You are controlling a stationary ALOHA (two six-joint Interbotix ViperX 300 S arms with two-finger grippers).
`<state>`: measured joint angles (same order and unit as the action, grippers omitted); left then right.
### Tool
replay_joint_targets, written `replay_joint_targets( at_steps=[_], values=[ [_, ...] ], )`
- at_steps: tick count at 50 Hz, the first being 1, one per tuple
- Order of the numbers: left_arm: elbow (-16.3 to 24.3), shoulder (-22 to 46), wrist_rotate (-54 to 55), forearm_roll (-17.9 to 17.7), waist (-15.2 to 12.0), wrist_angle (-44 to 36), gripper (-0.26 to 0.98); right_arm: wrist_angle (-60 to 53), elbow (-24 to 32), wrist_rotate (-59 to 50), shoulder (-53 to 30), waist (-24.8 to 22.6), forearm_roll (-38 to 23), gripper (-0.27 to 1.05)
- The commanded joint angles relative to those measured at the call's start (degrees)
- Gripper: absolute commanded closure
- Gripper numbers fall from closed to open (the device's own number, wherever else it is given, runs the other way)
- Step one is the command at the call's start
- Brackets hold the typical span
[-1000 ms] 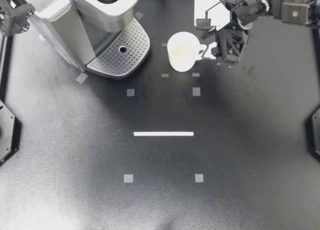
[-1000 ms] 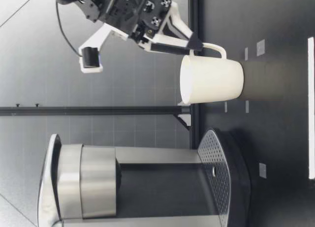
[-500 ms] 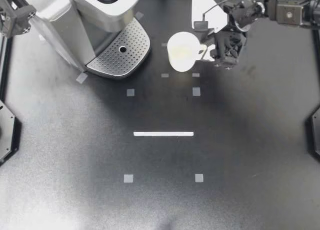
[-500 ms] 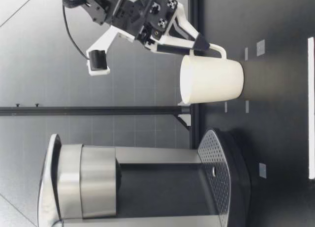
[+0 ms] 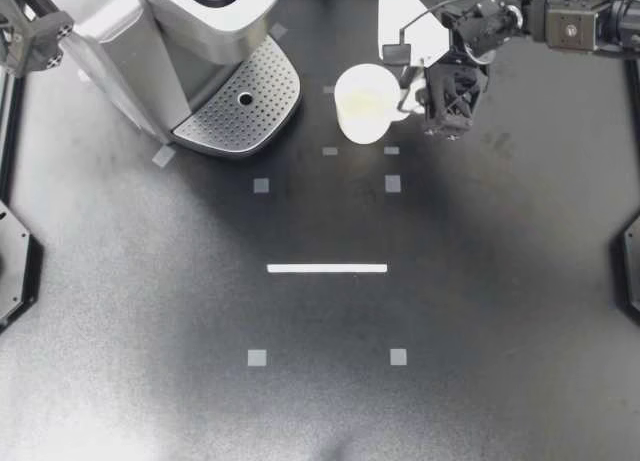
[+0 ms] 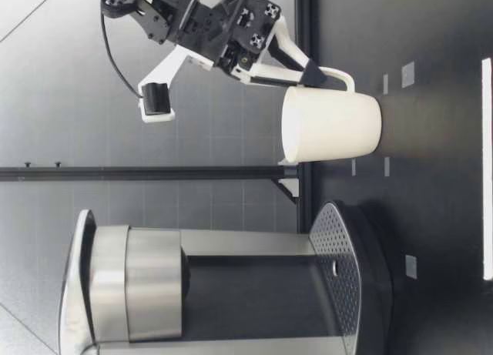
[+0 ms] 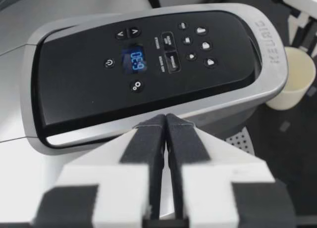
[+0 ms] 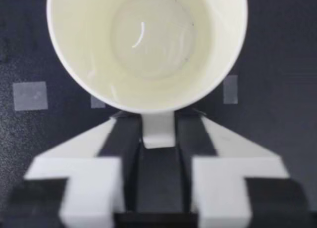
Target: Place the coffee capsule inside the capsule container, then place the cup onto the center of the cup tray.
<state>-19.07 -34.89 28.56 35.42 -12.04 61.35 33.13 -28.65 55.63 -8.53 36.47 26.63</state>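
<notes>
My right gripper (image 5: pixel 415 101) grips the cup (image 5: pixel 362 103) handle near the far edge of the table (image 5: pixel 520 311); the wrist view shows my left gripper (image 7: pixel 165 123), closed.

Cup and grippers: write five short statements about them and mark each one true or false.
1. The cup stands on the tray. False: it stands on the table, beside the tray.
2. The right gripper has the cup's handle between its fingers. True.
3. The left gripper is open. False: its fingers are shut together, with nothing between them.
4. The cup is empty. True.
5. The cup lies on its side. False: it stands upright.
</notes>
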Motion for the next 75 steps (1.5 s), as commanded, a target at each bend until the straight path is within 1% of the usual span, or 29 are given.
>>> replay_joint_targets(
  at_steps=[1,5,10,17,27,37,61,75],
  values=[
    [0.70,-0.44,0.09,0.44,0.09,-0.44,0.61,0.18,1.49,-0.18,1.14,-0.26,0.18,0.57],
    [0.70,-0.44,0.09,0.44,0.09,-0.44,0.61,0.44,1.49,-0.18,1.49,-0.26,0.18,0.63],
    [0.70,-0.44,0.18,0.44,0.09,-0.44,0.61,0.88,1.41,-0.35,2.20,-0.26,0.88,0.67],
    [0.70,-0.44,0.18,0.44,0.09,-0.62,0.61,1.49,1.32,-0.26,4.66,-0.88,3.52,0.67],
    [0.70,-0.53,0.09,0.44,0.09,-1.67,0.61,-1.05,2.81,-0.70,6.68,-4.57,6.06,0.67],
    [0.00,-0.62,0.18,0.44,0.09,-2.46,0.61,-3.87,6.06,-1.23,3.43,-5.54,8.35,0.67],
    [-1.85,-2.64,1.05,0.44,0.09,-2.99,0.61,-3.78,14.77,-1.49,-4.13,-5.71,8.44,0.67],
    [-2.20,-2.64,1.05,0.44,0.09,-3.08,0.61,-3.78,17.75,-1.32,-6.94,-6.50,8.35,0.67]
  ],
)
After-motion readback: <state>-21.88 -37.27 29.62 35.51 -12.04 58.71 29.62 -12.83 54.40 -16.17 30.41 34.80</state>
